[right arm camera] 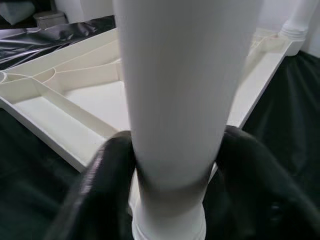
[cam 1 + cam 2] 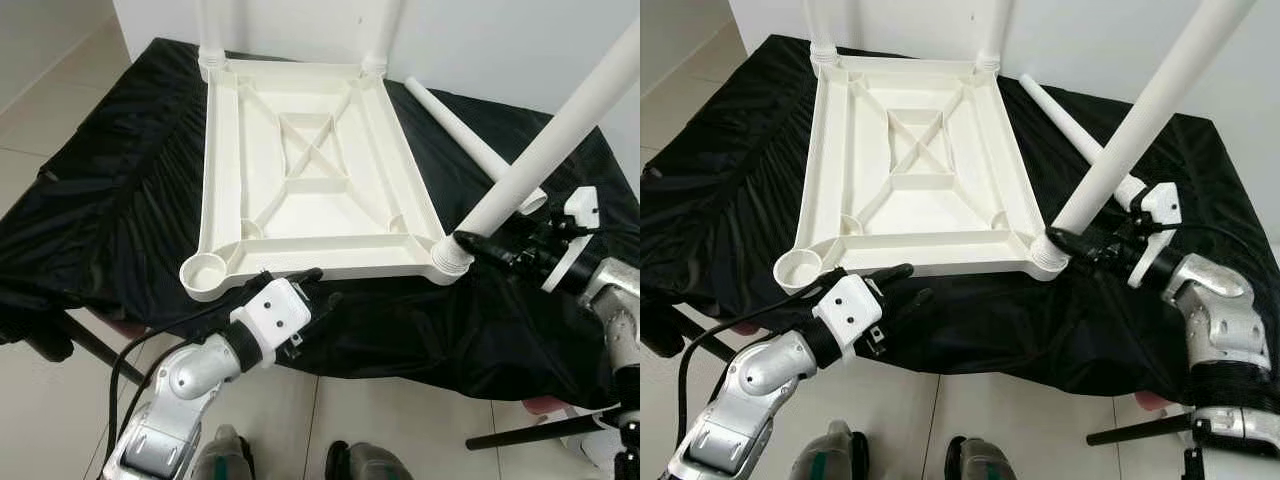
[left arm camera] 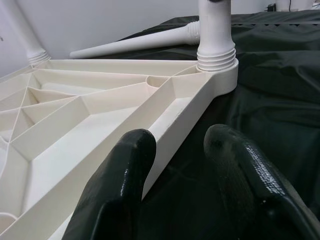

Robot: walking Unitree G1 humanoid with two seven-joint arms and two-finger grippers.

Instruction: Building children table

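A white plastic table top point(image 2: 320, 268) lies upside down on a black cloth. Two white legs point(image 2: 212, 30) stand in its far corner sockets. A third leg point(image 2: 560, 130) leans up to the right out of the near right socket point(image 2: 450, 258). My right gripper point(image 2: 480, 245) is shut on it just above the threaded base, as the right wrist view confirms point(image 1: 175, 150). The near left socket point(image 2: 205, 272) holds nothing. My left gripper point(image 2: 322, 285) is open at the top's near rim, with one finger point(image 3: 135, 165) against the rim. A fourth leg point(image 2: 465, 135) lies loose on the cloth.
The black cloth point(image 2: 120, 200) drapes over a low stand whose dark struts point(image 2: 90, 350) stick out below. A white wall point(image 2: 500, 40) rises close behind. Tiled floor point(image 2: 50, 90) lies to the left and in front, where my feet point(image 2: 225, 455) stand.
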